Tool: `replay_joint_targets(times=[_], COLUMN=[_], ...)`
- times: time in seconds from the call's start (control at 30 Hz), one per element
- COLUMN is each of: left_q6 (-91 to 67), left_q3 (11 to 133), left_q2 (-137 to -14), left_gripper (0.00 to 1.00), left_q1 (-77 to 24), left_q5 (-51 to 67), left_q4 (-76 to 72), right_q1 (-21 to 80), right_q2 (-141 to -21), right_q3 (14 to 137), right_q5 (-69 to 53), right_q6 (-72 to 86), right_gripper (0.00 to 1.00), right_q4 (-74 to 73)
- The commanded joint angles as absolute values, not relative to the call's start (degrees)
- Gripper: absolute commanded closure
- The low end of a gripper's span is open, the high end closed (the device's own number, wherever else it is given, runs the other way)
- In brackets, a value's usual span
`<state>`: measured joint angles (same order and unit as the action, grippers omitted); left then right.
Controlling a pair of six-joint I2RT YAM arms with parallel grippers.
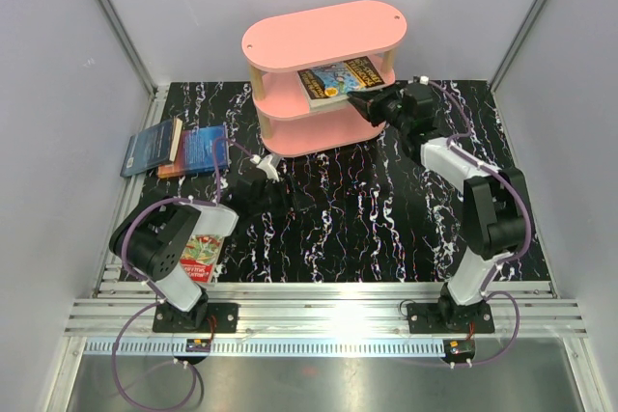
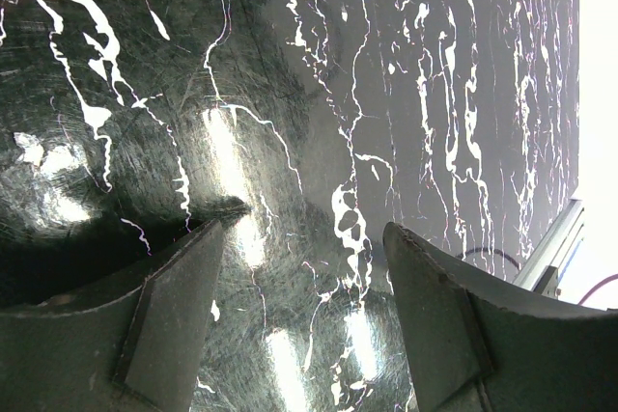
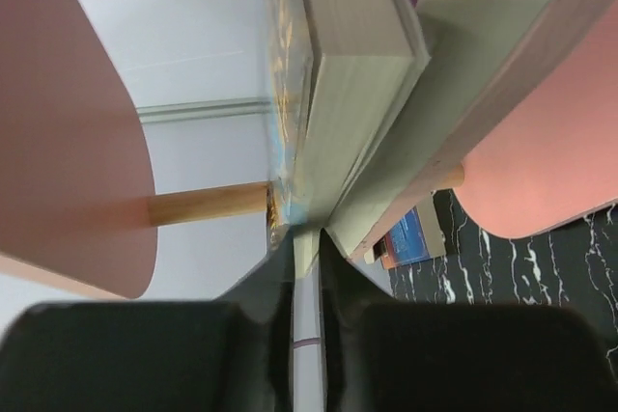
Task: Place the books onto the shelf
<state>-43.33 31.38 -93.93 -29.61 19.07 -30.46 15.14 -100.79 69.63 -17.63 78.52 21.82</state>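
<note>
The yellow-teal book [image 1: 338, 77] is lying flat on the middle board of the pink shelf [image 1: 323, 38], cover up over thick pale pages, with its near right corner overhanging. The right gripper [image 1: 370, 103] is meeting the middle of the book's near long edge with fingers drawn almost together; I cannot tell whether they are pinching it. Seating this book looks like the step in hand, and it is probably needing a push farther in. The left gripper [image 1: 263, 163] is hanging spread and empty over the table [image 1: 386, 219], while the dark blue books [image 1: 198, 150] at the left and the red book [image 1: 203, 256] are waiting.
</note>
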Motion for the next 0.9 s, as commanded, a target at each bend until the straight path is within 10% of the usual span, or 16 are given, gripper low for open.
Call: replay_joint_targets(times=[0.0,0.3,0.4,0.43,0.57,0.87], left_q6=[-42.45,-42.63,-42.63,-42.71,-42.54,-38.06], left_q3=[31.11,31.46,31.38,31.46,31.38,33.39], left_q2=[-94.4,-95.36,-95.62,-95.71,-94.93,-81.23], left_gripper=[0.29,0.29,0.29,0.29,0.29,0.27], left_q1=[-29.36,-29.36,-29.36,-29.36,-29.36,-22.95], left_q5=[18.46,18.81,18.98,18.98,18.81,16.8], left_q4=[-27.69,-28.12,-28.3,-28.39,-27.43,-11.1], right_q1=[16.35,16.79,16.87,16.87,16.96,29.41], right_q2=[-102.39,-99.59,-98.09,-97.74,-94.32,-70.52], right_q3=[71.89,70.49,69.61,69.44,67.16,52.05], right_q5=[-18.46,-17.05,-16.96,-17.14,-16.7,1.21], right_q6=[80.24,79.72,78.66,78.4,75.25,52.74], right_gripper=[0.92,0.96,0.26,0.17,0.0,0.0], right_q4=[27.86,27.34,25.76,25.66,24.09,4.32])
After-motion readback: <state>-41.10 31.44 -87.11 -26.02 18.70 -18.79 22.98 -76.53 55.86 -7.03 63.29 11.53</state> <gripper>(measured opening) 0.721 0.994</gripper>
